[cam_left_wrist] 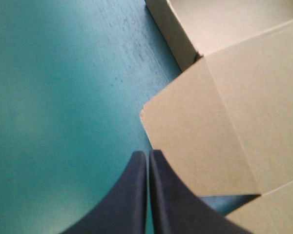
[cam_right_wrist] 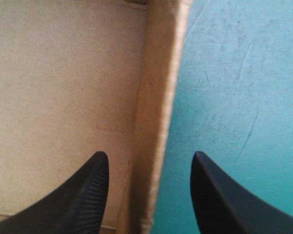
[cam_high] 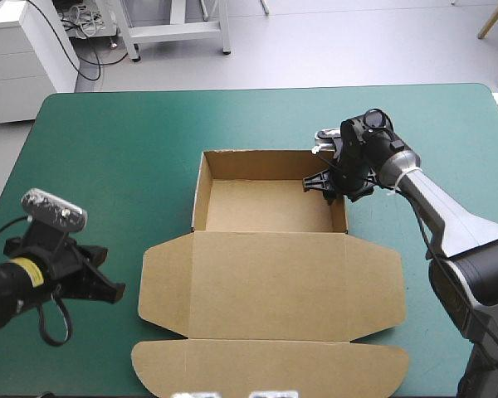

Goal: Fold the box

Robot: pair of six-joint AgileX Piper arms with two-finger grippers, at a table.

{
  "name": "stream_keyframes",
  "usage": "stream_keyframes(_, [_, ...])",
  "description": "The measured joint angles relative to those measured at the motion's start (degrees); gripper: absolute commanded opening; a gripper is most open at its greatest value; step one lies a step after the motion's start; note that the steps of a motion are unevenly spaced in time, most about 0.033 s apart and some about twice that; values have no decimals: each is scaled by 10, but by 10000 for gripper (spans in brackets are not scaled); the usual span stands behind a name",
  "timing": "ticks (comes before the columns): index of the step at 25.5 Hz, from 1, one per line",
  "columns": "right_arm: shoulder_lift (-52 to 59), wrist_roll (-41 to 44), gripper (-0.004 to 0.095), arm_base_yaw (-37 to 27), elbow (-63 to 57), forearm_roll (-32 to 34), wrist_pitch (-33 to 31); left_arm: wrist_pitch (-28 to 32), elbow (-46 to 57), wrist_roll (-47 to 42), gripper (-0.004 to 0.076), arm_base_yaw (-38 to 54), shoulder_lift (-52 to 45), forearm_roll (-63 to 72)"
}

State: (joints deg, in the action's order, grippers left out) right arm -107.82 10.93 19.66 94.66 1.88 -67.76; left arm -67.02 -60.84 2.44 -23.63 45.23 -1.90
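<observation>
The right tool is released, its two black fingers well apart and straddling the upright right-hand wall of the flat-cut brown cardboard box. One finger hangs inside over the tray floor, the other outside over the teal-green desk cover. Whether either finger touches the board cannot be told. From above, this tool sits on the far half of that wall, close to the tray's far right corner. The wall's long axis runs from the desk's far side toward the robot, in line with the gap between the fingers, so a squeeze would catch the wall squarely. The box lies at the middle of the desk as an open tray with its four walls raised. Its lid panel is spread flat on the near side, a rounded side flap at each end and a long front flap nearest the robot. The left tool is clenched on nothing, its fingers meeting in a point over bare cover. It is just beside the rounded corner of the lid's left flap and apart from it. The right arm is the one already at the tray. As a judgement, the walls look set, and what comes next is gripping this right wall.
</observation>
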Motion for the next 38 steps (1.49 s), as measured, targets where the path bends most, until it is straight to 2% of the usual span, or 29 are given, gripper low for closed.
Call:
stream_keyframes(5, [-10,0,-7,0,0,-2,2,33,128,0,-8,0,-95,0])
stream_keyframes(15, [-10,3,-21,-14,18,-12,6,56,285,0,-8,0,-216,5])
stream_keyframes(19, [-2,-30,-21,-107,64,4,-2,64,309,1,-8,0,-227,19])
stream_keyframes(23, [12,-59,-21,-233,73,17,-1,67,320,2,-8,0,-227,19])
stream_keyframes(26, [12,-78,-21,-359,73,25,-2,67,320,2,-8,0,-227,19])
stream_keyframes(31, [12,-79,-21,-497,73,28,0,67,320,2,-8,0,-227,23])
stream_keyframes(36, [12,-75,5,-555,73,32,-1,67,320,2,-8,0,-227,24])
stream_keyframes(38, [12,-75,77,-561,73,33,-4,67,320,2,-8,0,-227,24])
